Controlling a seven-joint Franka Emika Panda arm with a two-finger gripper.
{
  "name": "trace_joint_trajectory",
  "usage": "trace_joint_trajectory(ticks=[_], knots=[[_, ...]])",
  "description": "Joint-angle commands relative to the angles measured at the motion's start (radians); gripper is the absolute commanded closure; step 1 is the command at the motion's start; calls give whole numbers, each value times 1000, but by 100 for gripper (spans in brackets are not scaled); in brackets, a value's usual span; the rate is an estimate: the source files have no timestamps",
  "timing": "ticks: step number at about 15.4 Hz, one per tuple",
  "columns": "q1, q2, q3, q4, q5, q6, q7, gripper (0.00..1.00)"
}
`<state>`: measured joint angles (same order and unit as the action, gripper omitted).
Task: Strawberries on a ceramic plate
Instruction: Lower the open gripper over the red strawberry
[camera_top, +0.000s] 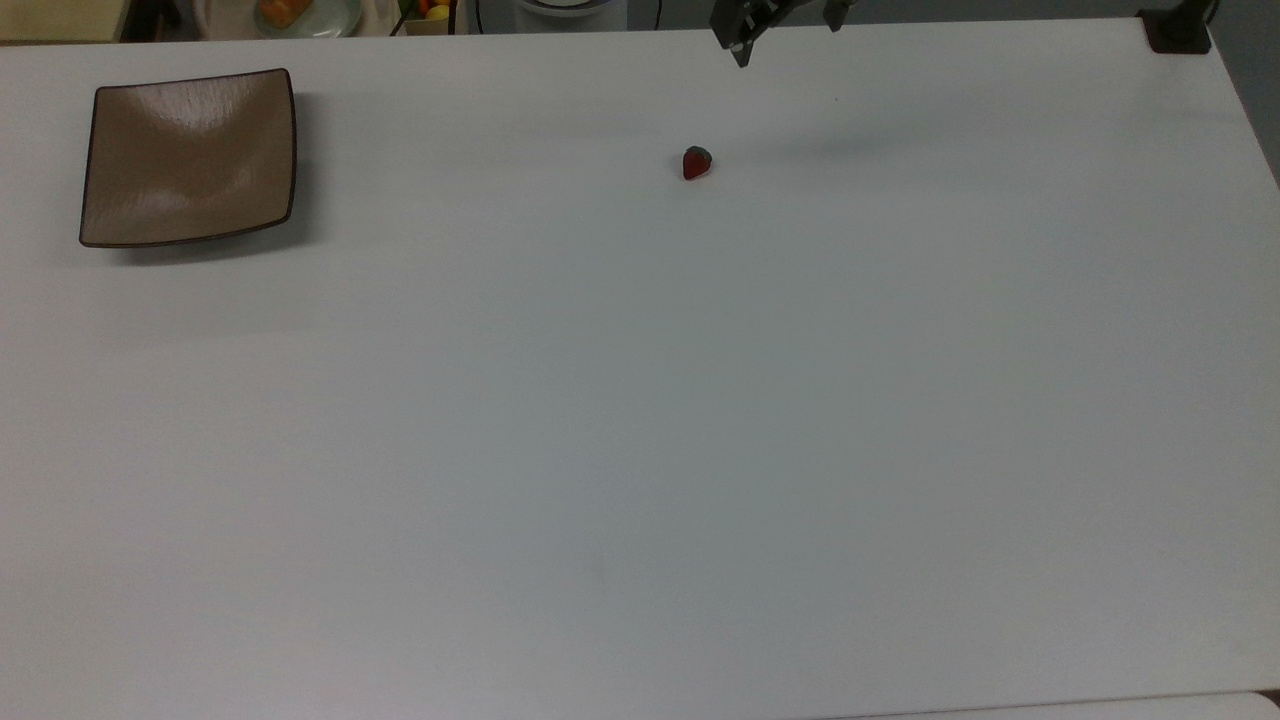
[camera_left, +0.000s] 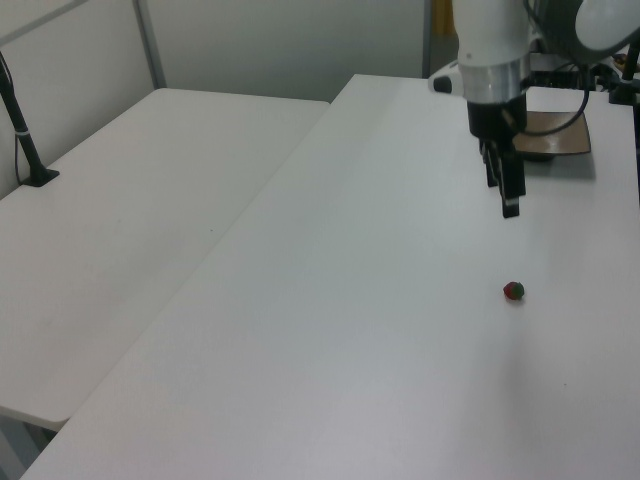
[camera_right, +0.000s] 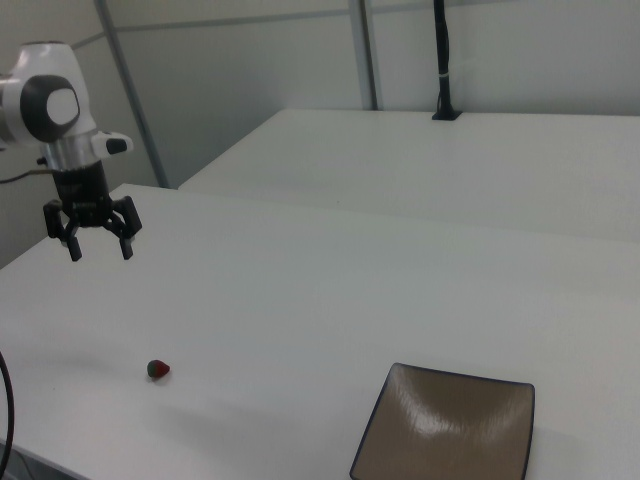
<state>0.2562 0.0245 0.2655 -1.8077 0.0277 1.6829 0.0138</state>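
Dark red strawberry lying alone on bare white worktop, leafy cap towards the top view's top edge. Tool hanging high above the surface, fingers spread apart, nothing between them. In the right view, berry below the tool and a little to the right view's right; in the left view, berry nearly straight beneath the fingertips. Coming move probably a descent with slight sideways correction. Tan ceramic plate well apart, far towards the top view's left.
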Motion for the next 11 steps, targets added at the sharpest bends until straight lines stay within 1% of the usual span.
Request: trace_joint_trajectory(ticks=[1,5,8,11], knots=[[9,-9,12,-110,6,119,37,0],[2,-9,12,-179,6,173,35,0],[-6,-6,12,-254,-5,221,34,0],[-20,29,12,-277,-9,273,34,0]])
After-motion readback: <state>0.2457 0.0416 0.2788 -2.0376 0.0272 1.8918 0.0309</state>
